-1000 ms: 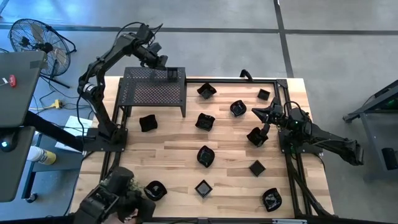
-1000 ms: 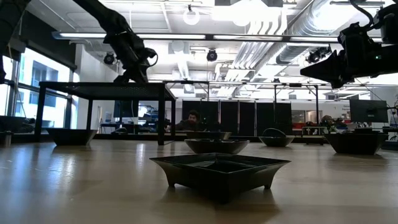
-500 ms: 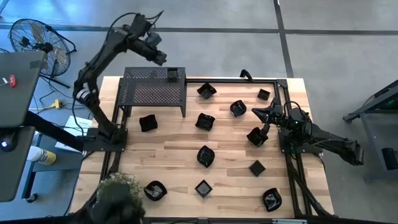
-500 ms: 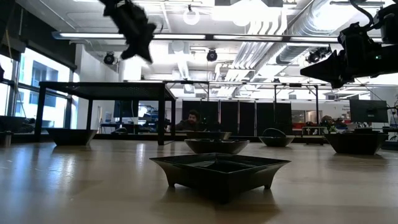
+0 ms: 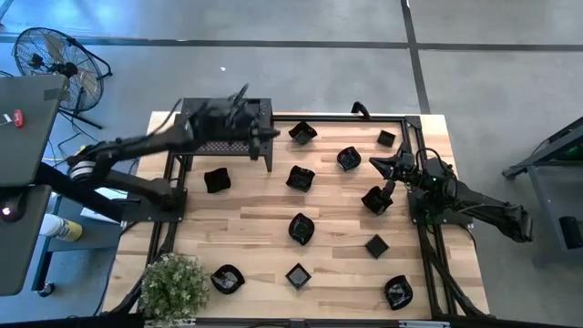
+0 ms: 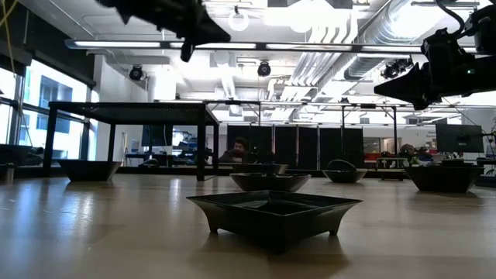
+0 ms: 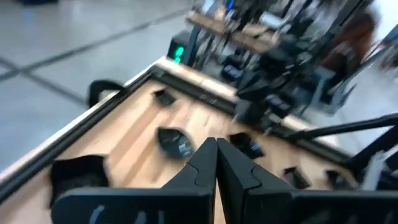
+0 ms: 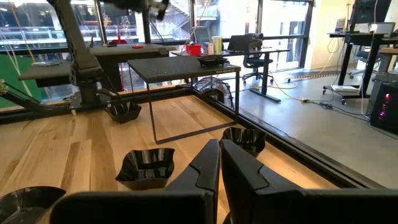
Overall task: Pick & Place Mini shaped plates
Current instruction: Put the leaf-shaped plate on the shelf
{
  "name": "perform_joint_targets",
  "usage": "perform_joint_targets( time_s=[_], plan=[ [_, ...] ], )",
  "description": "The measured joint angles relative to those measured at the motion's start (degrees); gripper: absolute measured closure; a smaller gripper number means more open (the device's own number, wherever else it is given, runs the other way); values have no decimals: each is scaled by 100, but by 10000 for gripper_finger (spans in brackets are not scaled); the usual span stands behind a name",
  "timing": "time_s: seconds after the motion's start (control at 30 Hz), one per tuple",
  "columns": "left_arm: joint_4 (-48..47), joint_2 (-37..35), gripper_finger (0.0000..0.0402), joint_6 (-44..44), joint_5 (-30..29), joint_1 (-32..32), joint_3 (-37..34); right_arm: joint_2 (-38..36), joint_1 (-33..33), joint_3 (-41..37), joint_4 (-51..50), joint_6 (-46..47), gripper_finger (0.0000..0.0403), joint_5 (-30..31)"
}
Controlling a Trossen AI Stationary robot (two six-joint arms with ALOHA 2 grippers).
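Observation:
Several mini shaped plates, small and glossy black, lie scattered on the wooden table [image 5: 246, 219], among them a square one [image 5: 298, 275] and a scalloped one [image 5: 301, 228]. One more plate [image 8: 214, 60] rests on the far right corner of the black perforated shelf [image 5: 219, 137]. My left gripper [image 5: 270, 136] hovers over the shelf's right end, shut and holding nothing; its wrist view shows the fingers [image 7: 216, 163] closed together above the table. My right gripper [image 5: 373, 164] waits shut at the table's right side, beside a plate [image 5: 375, 200].
A potted plant [image 5: 173, 284] stands at the table's near left corner. Black frame rails [image 5: 421, 246] run along the right and far edges. A fan [image 5: 55, 64] and a desk stand on the floor to the left. Bare wood lies left of centre.
My left gripper has risen from the shelf's far right corner, where the plate stays. It has swung out past the far edge and back over the shelf toward the table's right, tipping from pointing down to nearly level. The plant has come into full view.

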Motion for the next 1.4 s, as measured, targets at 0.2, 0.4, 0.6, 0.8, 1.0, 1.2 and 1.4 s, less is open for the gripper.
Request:
perform_joint_targets(
  time_s=[0.2,0.4,0.6,0.8,1.0,1.2,1.4],
  plan=[
    [1252,-872,401,-577,-662,-421,-1348,2,-3,-2,444,126,391,-112],
    [1196,-1652,401,-586,-1003,-453,-1881,-2,14,-2,1539,2253,391,-58],
    [816,-1921,401,-435,-1133,-455,-1933,122,10,12,2431,2718,391,1086],
    [591,-1915,401,-453,-1139,-455,-1935,866,-25,966,843,3154,400,1064],
    [578,-1914,401,-455,-1143,-453,-1935,2496,-30,2220,-1310,3663,401,1170],
    [407,-1886,401,-455,-1150,-453,-1933,4032,-191,2481,-1658,4652,400,685],
    [358,-1883,401,-545,-1146,-453,-1933,5256,-780,2483,-1716,5380,351,180]
  ],
)
